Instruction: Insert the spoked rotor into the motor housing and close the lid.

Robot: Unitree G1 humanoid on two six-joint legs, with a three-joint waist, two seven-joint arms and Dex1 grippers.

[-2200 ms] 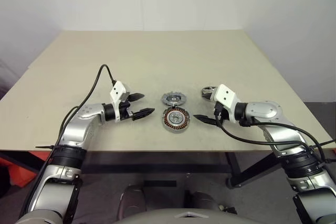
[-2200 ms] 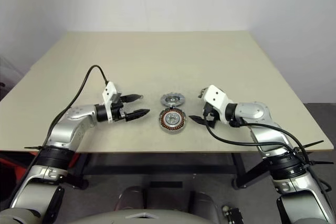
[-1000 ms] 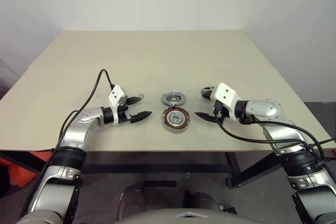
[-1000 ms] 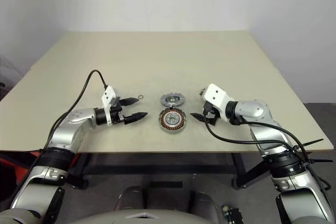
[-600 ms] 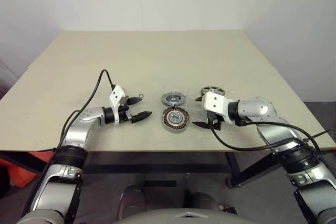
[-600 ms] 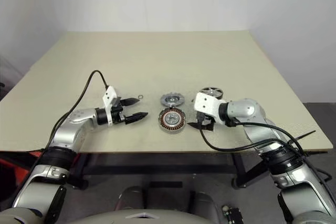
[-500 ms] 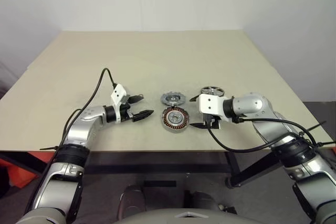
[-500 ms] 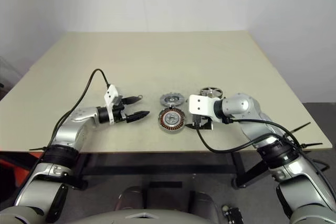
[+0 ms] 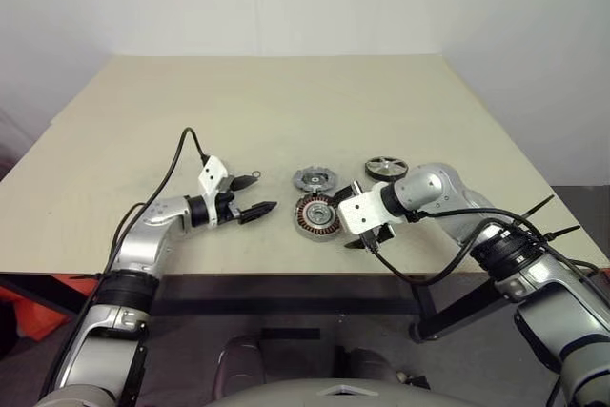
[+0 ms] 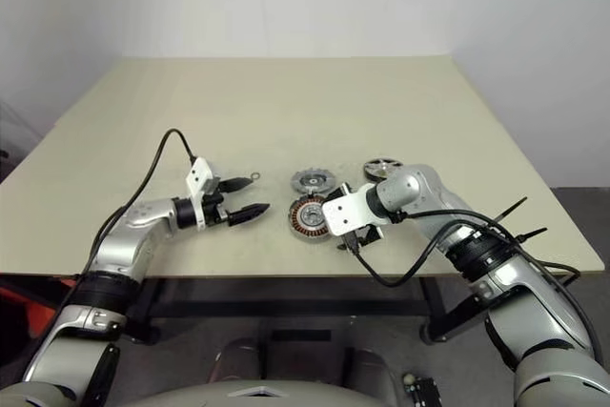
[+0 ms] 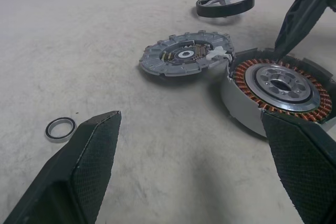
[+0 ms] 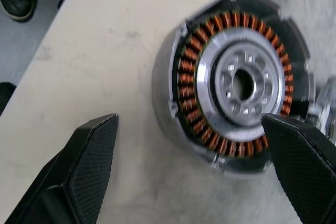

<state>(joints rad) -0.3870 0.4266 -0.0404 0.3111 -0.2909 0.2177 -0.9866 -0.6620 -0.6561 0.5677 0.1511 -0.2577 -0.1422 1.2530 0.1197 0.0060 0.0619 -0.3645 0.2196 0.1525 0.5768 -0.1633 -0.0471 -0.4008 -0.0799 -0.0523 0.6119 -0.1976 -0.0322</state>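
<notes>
Over on the left, the left gripper hangs low over the beige surface, fingers spread wide and grasping nothing, aimed toward the parts in the middle. Just beyond its far fingertip lies a small metal ring, flat on the surface and apart from everything else.

Moving to centre, there's the lid, the dark grey notched disc, lying flat on the far side of the group. Right in front of it, nearer the robot, sits the motor housing, copper windings ringing a silver hub, face up. From the left wrist view the lid's edge appears to meet or just overlap the housing's rim; whether they actually touch I can't say for sure.

Now the right gripper: it's angled downward just beside the housing's right edge, fingers released and wide apart, holding nothing. Its wrist view looks almost straight down on the housing, with one black finger reaching over the rim and the other off to the side, over bare table.

Further right and a little farther back, the spoked rotor lies flat on the surface, dark rim and silver spokes showing, well clear of both grippers and just behind the right forearm.
</notes>
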